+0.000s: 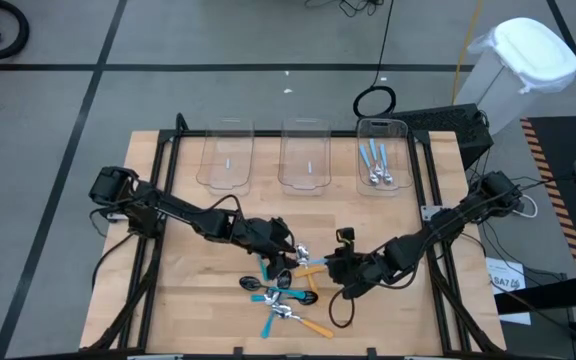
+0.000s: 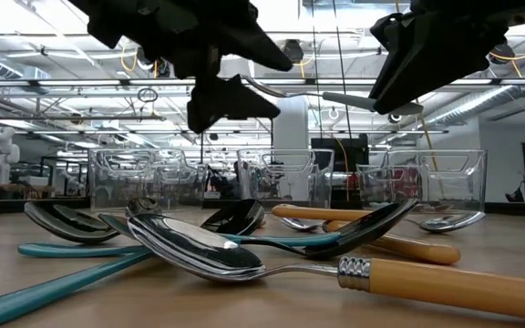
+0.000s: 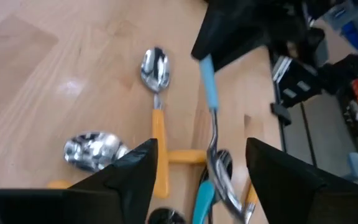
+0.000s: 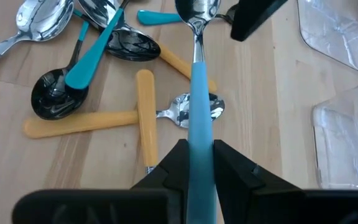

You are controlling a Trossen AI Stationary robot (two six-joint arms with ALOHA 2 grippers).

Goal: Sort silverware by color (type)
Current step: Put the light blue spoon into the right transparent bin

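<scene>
Right end effector [image 4: 197, 163] clamps the light-blue spoon's [image 4: 199, 106] handle above the pile.

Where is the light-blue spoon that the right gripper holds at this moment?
The light-blue spoon is clamped in the right gripper, lifted above the spoon pile at the table's front centre, facing the open left gripper.

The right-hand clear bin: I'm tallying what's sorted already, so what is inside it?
In the high view the right-hand clear bin holds light-blue-handled spoons, bowls toward the table's middle. Three handles seem visible, but they overlap, so the exact count is uncertain.
</scene>
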